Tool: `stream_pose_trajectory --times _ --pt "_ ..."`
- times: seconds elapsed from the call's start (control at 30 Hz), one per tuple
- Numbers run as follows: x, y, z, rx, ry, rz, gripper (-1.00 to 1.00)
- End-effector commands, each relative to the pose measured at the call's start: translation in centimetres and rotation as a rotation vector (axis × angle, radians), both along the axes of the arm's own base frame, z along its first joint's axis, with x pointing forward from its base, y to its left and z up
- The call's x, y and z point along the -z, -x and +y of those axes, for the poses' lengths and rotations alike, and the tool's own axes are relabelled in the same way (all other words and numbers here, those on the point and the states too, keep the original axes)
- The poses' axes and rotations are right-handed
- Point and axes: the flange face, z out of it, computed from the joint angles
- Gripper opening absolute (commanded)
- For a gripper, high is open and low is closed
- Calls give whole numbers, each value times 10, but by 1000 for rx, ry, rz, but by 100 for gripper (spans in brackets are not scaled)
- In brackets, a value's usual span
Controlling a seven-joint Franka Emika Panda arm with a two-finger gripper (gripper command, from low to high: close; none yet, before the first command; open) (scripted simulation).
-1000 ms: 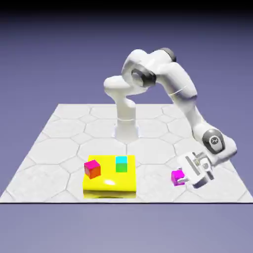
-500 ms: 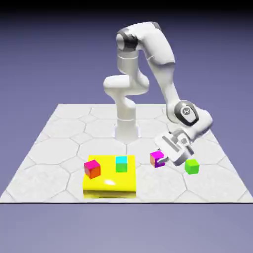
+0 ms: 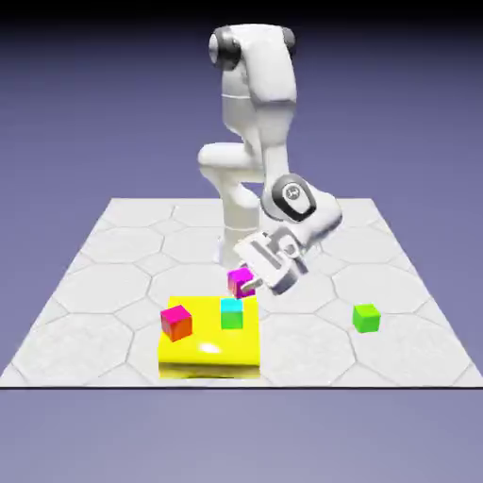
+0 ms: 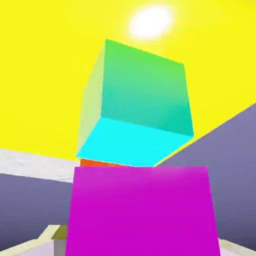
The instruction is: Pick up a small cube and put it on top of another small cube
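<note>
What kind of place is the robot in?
Probably a pretend place made on a computer: a white jointed robot arm stands on a pale floor-like slab with stone-shaped tiles, and behind it there's only plain blue-violet, with no walls or furniture.

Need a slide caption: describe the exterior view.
Claw gripping the magenta cube near the cyan-topped cube on a yellow block.

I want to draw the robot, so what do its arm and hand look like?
The arm is white and smooth, with chunky rounded parts and dark grey round caps at some joints. One cap near the hand has a small pale marking. The hand is white and grey too.
</note>
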Motion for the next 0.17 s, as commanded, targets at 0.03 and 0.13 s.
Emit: stream_pose_trajectory --times 0.03,0.13 --pt "0 0 1 -6 0 -2 100" --pt "-28 10 26 -5 1 -2 100"
